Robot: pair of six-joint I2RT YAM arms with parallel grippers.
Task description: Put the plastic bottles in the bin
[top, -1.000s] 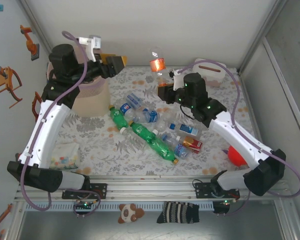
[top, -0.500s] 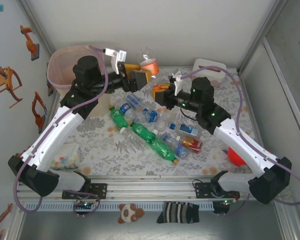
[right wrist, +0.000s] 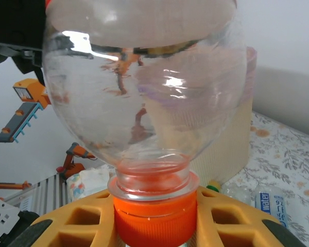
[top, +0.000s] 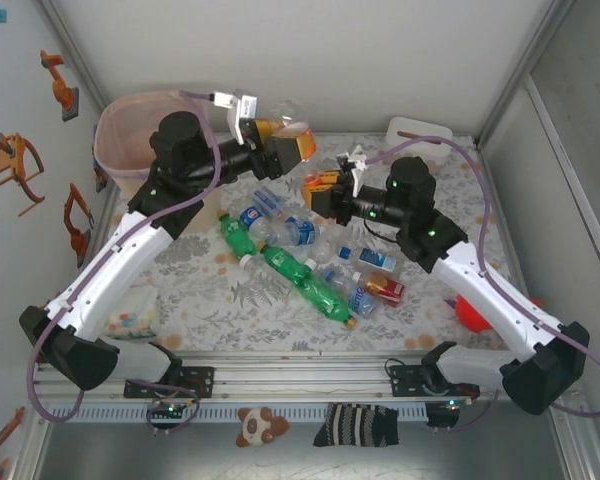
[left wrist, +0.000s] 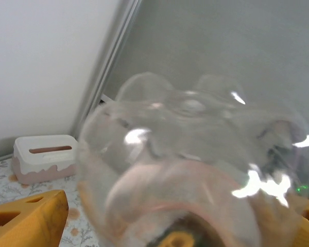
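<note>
**Handover above the table (top: 210, 295).** The right end effector (top: 323, 186) is closed on the orange cap (right wrist: 154, 218) and neck of a clear orange-labelled bottle (top: 290, 118). It holds the bottle off the table, cap lowermost in the right wrist view. The left end effector (top: 283, 147) stands with its jaws wide on either side of the bottle's body. Whether its yellow fingers (left wrist: 26, 216) press the wall cannot be told, because the bottle's rounded base blocks the left wrist view. The bin (top: 106, 150) stands at the rear left corner of the table, well apart from the held bottle. The remaining plastic bottles (top: 300, 235), among them three green bottles (top: 308, 282), lie heaped at mid-table. Handling, as judged: the held bottle looks empty and so should be light. Its thin wall is smooth and glossy and would dent under a hard squeeze, so it may slip or spring out. The stiffest holds are the cap and neck ring, as taken at present, or the labelled band, where the sides run straight and the label adds friction. The domed base offers little purchase.
</note>
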